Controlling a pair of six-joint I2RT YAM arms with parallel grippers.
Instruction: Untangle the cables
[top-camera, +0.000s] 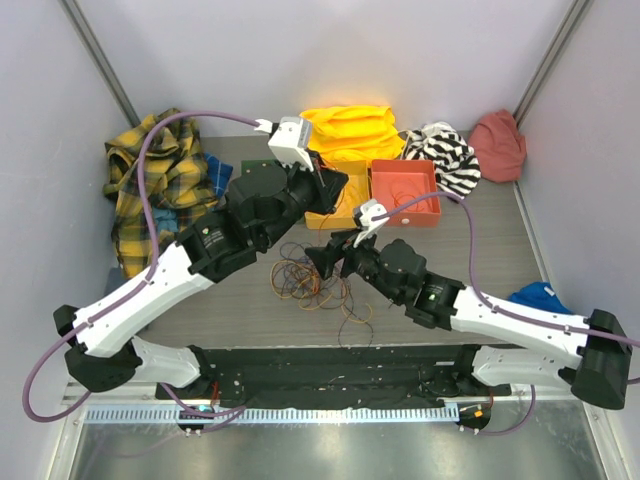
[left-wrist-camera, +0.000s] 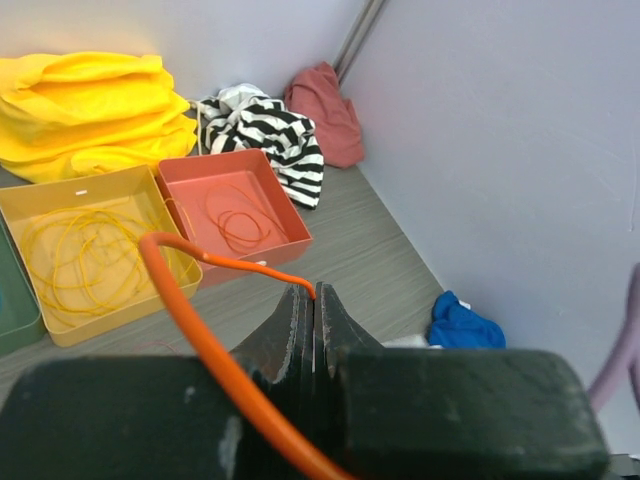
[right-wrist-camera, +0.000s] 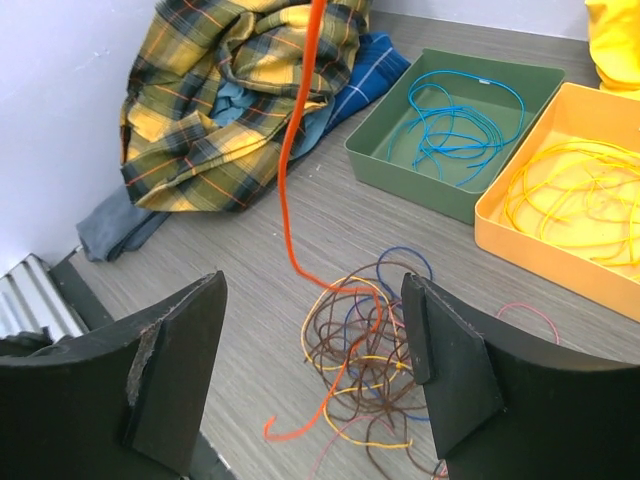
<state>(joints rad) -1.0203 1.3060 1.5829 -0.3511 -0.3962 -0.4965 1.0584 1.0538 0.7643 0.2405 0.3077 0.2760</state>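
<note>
While blue strands (right-wrist-camera: 455, 128) already lie in the green tray (right-wrist-camera: 410, 190), yellow strands (right-wrist-camera: 570, 200) in the yellow tray (right-wrist-camera: 540, 258) and red strands (left-wrist-camera: 240, 222) in the red tray (left-wrist-camera: 190, 188), a knot of cables (right-wrist-camera: 350, 345) sits on the bench (right-wrist-camera: 250, 260) between the arms, so I'd say the job is partway done. The left end effector (left-wrist-camera: 314, 300) is clamped shut on an orange cable (right-wrist-camera: 290, 150) hanging down into that knot, and the right end effector (right-wrist-camera: 315, 340) gapes wide just above it, holding nothing.

Orange cable (right-wrist-camera: 288, 170) cut off at top, green tray (left-wrist-camera: 15, 300) fully in view
</note>
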